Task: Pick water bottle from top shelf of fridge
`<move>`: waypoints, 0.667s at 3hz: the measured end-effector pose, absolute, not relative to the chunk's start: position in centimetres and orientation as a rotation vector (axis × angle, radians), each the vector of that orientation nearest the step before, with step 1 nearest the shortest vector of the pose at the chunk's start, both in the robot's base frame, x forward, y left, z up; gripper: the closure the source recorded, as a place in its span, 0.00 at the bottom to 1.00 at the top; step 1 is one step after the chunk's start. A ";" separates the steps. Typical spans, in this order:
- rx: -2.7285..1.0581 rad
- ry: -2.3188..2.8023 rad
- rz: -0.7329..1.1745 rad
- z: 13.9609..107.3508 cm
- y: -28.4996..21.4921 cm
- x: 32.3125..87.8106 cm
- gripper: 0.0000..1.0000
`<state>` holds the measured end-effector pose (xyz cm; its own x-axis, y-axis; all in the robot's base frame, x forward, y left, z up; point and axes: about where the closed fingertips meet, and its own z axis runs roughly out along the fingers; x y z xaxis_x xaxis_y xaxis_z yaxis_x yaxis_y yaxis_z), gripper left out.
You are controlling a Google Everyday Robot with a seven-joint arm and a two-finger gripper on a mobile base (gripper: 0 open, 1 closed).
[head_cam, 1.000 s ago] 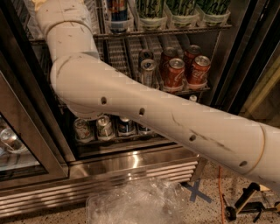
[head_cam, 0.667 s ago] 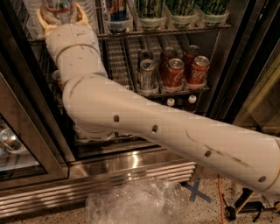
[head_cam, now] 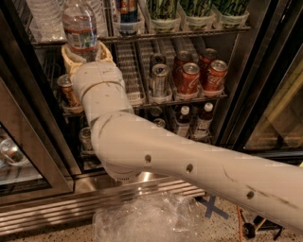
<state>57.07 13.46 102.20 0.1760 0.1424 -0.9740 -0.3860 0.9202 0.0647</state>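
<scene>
The water bottle point(head_cam: 80, 26), clear with a white label and a reddish band, stands upright at the top left, in front of the fridge's left lane. My gripper point(head_cam: 86, 56) is shut on its lower part, with tan fingers point(head_cam: 67, 56) on both sides. Its cap is cut off by the top edge of the view. My white arm runs from the gripper down and to the lower right. The top shelf point(head_cam: 189, 33) is the wire rack behind, holding clear trays point(head_cam: 129, 27) and green-labelled drinks point(head_cam: 199, 12). The fridge point(head_cam: 267, 71) has dark door frames and a stainless steel base point(head_cam: 57, 212).
Red soda cans point(head_cam: 189, 78) and a silver can point(head_cam: 160, 80) stand on the rack below, and a can point(head_cam: 68, 92) at the left. Dark-drink bottles point(head_cam: 182, 120) stand lower down. The open glass door point(head_cam: 19, 156) is at the right. Crumpled clear plastic point(head_cam: 142, 220) and blue tape point(head_cam: 213, 208) lie on the floor.
The gripper has come down into view with the water bottle in it. The arm's elbow has swung lower and to the right.
</scene>
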 end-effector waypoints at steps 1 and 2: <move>-0.249 1.372 0.393 100.2 13.1 56.9 1.00; -0.287 1.408 0.401 98.7 13.0 56.5 1.00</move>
